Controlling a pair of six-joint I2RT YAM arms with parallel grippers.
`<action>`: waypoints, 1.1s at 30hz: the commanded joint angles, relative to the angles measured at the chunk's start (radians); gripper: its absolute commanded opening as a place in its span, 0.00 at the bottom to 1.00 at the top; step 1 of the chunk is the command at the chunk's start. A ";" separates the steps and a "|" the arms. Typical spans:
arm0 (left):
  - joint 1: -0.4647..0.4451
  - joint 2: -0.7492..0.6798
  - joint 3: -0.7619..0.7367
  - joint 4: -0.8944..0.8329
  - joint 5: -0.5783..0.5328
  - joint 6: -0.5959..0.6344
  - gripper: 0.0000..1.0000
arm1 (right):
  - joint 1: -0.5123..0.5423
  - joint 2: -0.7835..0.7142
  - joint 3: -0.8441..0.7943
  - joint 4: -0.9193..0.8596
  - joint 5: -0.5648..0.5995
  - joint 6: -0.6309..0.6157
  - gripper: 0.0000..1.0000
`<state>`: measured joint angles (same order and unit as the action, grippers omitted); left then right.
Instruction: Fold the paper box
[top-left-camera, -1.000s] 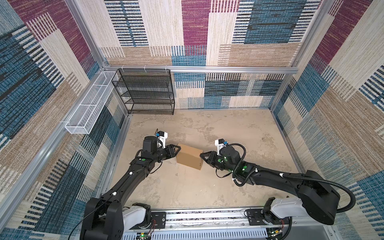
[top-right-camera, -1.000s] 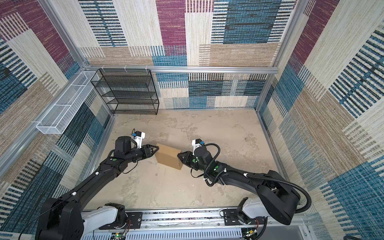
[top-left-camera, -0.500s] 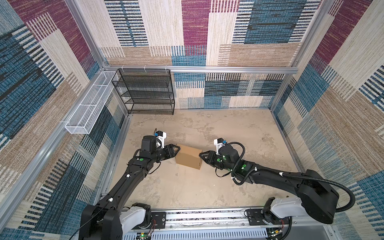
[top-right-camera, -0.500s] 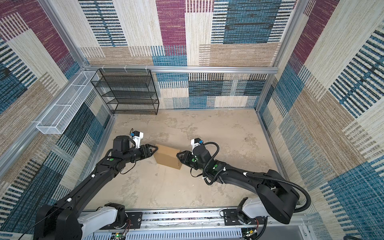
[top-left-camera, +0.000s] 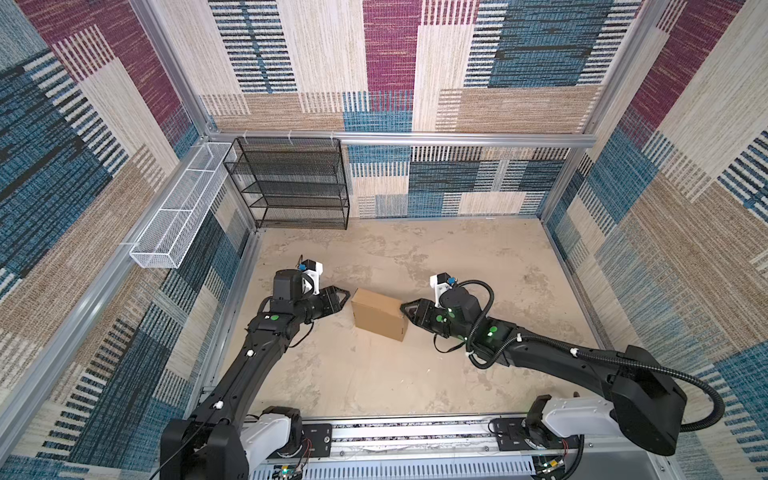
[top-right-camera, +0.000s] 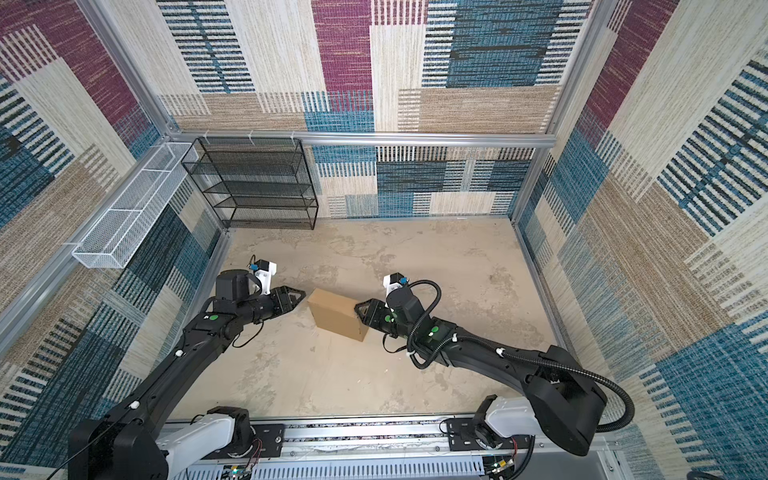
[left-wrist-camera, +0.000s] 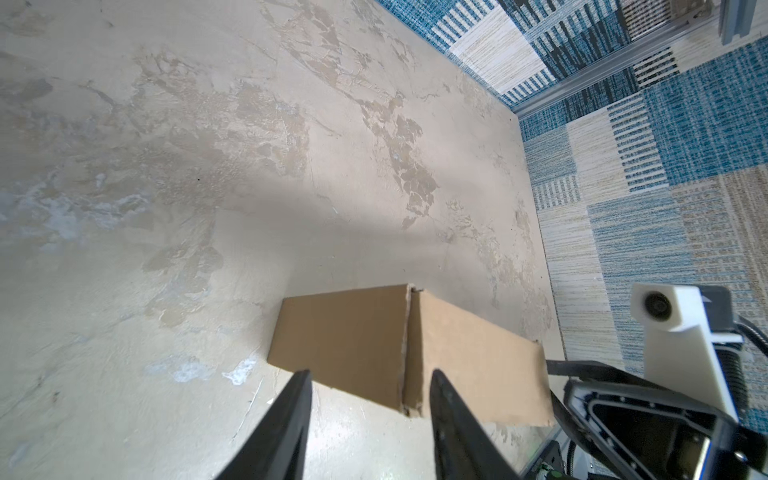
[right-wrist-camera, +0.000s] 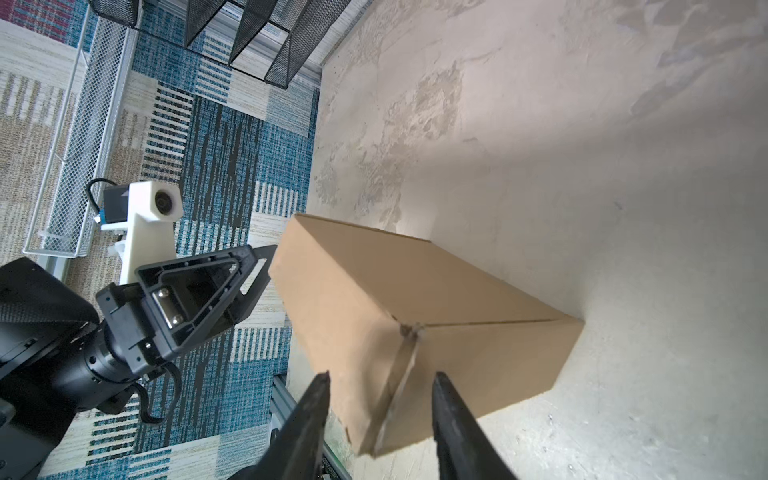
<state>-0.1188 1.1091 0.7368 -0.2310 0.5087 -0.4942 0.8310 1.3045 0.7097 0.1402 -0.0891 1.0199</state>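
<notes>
1. The left pincer stood with its jaws apart, clamping nothing.
2. The right pincer gaped too, empty.
3. The paper box, folded shut, lay on the table between both pincers, just ahead of each one's tips.

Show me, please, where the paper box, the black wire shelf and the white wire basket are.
paper box (top-left-camera: 377, 309): in a top view, its top face.
black wire shelf (top-left-camera: 291, 183): in a top view, a middle tier.
white wire basket (top-left-camera: 180, 214): in a top view, its mesh side wall.
</notes>
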 joint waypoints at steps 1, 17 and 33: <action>0.007 0.012 0.004 0.023 0.050 0.008 0.47 | 0.001 -0.008 0.005 -0.011 0.019 -0.016 0.43; 0.010 0.032 -0.007 0.082 0.150 -0.004 0.47 | 0.001 0.049 -0.004 0.003 0.002 -0.017 0.42; 0.009 0.075 -0.059 0.116 0.134 -0.013 0.45 | 0.001 0.064 -0.003 -0.009 0.000 -0.022 0.41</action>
<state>-0.1097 1.1851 0.6853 -0.1135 0.6575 -0.5045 0.8310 1.3621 0.7074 0.1776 -0.0948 1.0122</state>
